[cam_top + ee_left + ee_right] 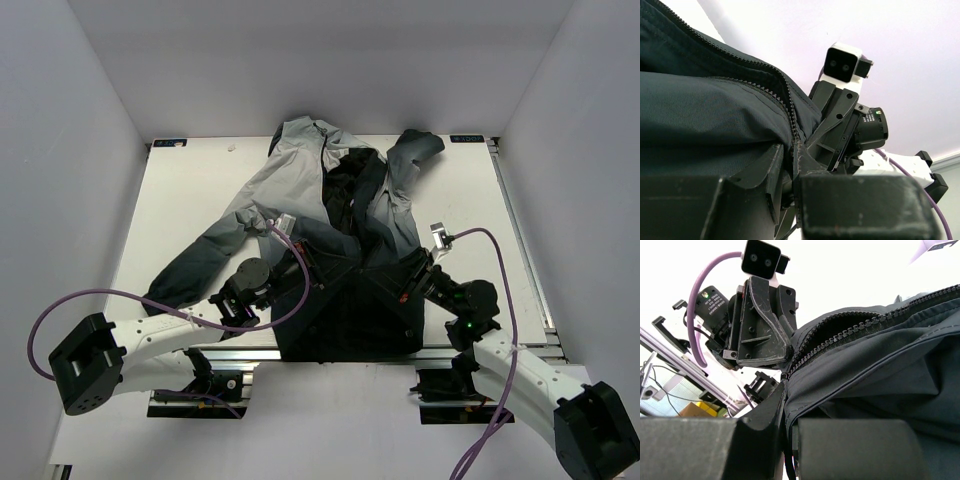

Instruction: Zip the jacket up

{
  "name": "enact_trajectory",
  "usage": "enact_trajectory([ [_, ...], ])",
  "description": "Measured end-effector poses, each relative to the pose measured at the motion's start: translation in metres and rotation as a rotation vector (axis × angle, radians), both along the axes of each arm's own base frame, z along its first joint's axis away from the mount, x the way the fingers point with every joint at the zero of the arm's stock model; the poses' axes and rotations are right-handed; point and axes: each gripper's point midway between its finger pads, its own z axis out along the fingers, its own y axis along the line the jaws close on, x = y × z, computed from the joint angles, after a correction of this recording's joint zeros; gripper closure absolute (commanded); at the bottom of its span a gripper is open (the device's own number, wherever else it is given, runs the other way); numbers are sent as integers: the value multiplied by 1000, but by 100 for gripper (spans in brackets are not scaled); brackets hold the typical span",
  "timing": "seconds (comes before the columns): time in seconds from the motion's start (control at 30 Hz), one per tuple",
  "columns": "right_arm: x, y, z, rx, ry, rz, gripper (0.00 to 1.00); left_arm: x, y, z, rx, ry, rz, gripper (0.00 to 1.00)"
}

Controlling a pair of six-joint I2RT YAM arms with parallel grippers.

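The jacket [300, 180] lies on the white table, grey hood at the far end and dark charcoal hem near the arms. Its front is open, showing black lining. My left gripper [312, 268] and right gripper [405, 282] face each other over the dark lower front, which they hold bunched and raised between them. In the left wrist view my left gripper [790, 150] is shut on the jacket's fabric beside the zipper teeth [782, 97]. Likewise, the right wrist view shows my right gripper [786, 385] shut on the fabric edge where both rows of zipper teeth [850, 330] meet. No slider shows.
The white table [190, 200] is walled in by pale panels at the left, right and back. One sleeve [205, 260] trails toward the left arm, the other [415, 150] folds up at the far right. Purple cables [110, 296] loop from both wrists.
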Motion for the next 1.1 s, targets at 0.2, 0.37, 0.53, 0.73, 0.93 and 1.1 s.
enact_trajectory([
  [0.2,3,0,1,15,17,-9,100,1,0,3,-12,-7,1,100],
  [0.37,5,-2,0,36,35,-29,100,1,-1,3,-14,-9,-2,100],
  [0.53,6,-2,-1,43,42,-41,100,1,-2,2,-15,-9,-1,100],
  [0.73,7,-3,0,47,39,-49,100,2,-5,-7,7,5,-4,100],
  [0.93,10,-4,2,60,42,-72,100,1,-6,-11,20,14,-9,100],
  [1.1,11,-7,4,72,44,-94,100,-1,-7,-9,13,8,-13,100],
])
